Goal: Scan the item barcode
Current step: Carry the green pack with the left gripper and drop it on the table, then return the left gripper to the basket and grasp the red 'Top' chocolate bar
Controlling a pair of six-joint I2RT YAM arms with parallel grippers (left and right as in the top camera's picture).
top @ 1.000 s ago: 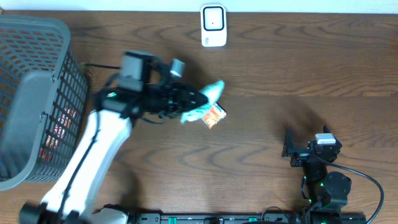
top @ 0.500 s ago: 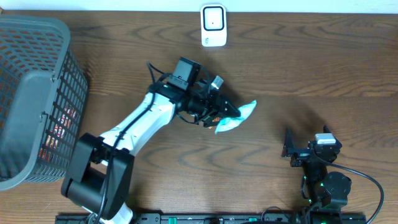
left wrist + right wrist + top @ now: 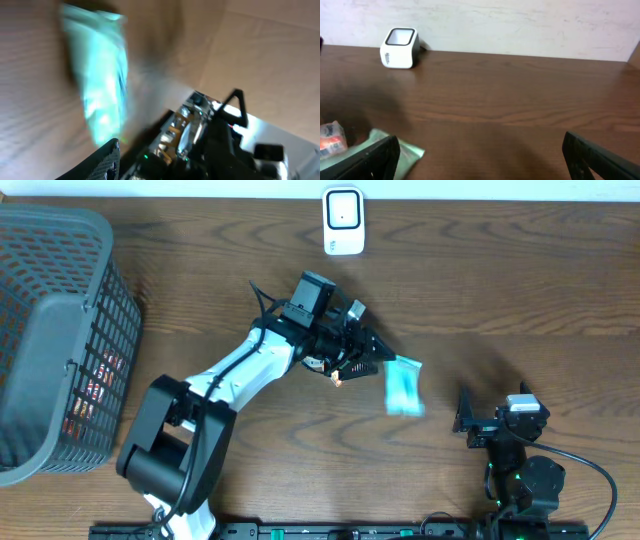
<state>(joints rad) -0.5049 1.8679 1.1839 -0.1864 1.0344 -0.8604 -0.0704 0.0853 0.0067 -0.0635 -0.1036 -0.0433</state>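
A teal packet (image 3: 404, 386) lies out over the middle of the wooden table (image 3: 520, 290), just beyond the tip of the left gripper (image 3: 380, 356). It is too blurred in the overhead view to read any print or barcode. The left wrist camera shows it only as a pale green streak, with a single dark finger (image 3: 102, 161) cut off at the bottom edge. Whether the packet is pinched, merely touching or free of the jaws cannot be told, but they stand about half open.

A small orange-and-white item (image 3: 331, 137) sits beside the packet, half hidden under the left arm from above and clipped by the frame edge in the right wrist view.

The white barcode scanner (image 3: 342, 220) stands upright at the far edge of the table, well apart from the packet.

The right gripper (image 3: 481, 140) rests near the front edge with its jaws spread wide, holding nothing. Its fingers show only at the lower corners of its own camera.

At far left, a dark mesh basket (image 3: 100, 310) runs out of frame, with something red visible through its wall.
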